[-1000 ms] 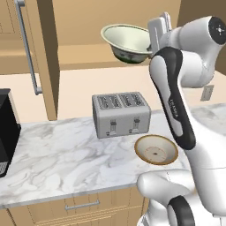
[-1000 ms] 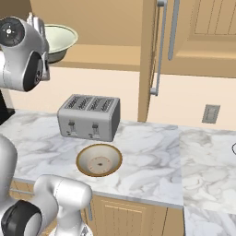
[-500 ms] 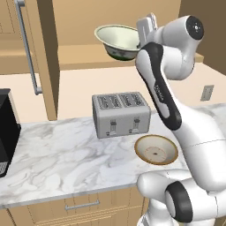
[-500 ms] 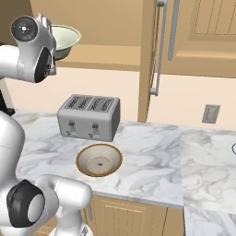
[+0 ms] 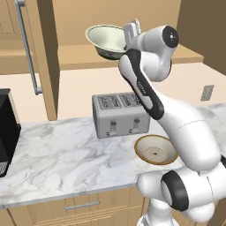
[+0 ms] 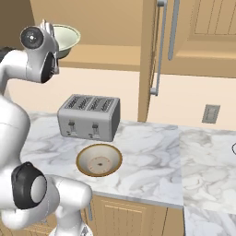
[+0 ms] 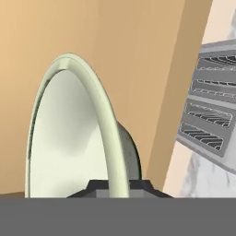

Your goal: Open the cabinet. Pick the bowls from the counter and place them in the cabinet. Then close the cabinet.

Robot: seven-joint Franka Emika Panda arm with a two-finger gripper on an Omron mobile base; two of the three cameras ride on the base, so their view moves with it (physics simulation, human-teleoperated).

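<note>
The gripper (image 5: pixel 130 39) pinches the rim of the cream bowl (image 5: pixel 106 40), holding it up inside the open cabinet (image 5: pixel 132 17) above its shelf. The brown-rimmed bowl (image 5: pixel 155 150) sits on the counter (image 5: pixel 66 159) just before the toaster (image 5: pixel 120 114). No writing is legible anywhere.

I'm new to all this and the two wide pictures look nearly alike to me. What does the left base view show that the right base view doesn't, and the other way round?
Left base view alone: a black appliance at the counter's left end.

Right base view alone: the closed neighbouring cupboard and a round edge at the far right.

Both: the marbled counter, the toaster, the brown-rimmed bowl on the counter, the open cabinet, the wall outlet, and the cream bowl held by its rim in the fingers above the shelf.
</note>
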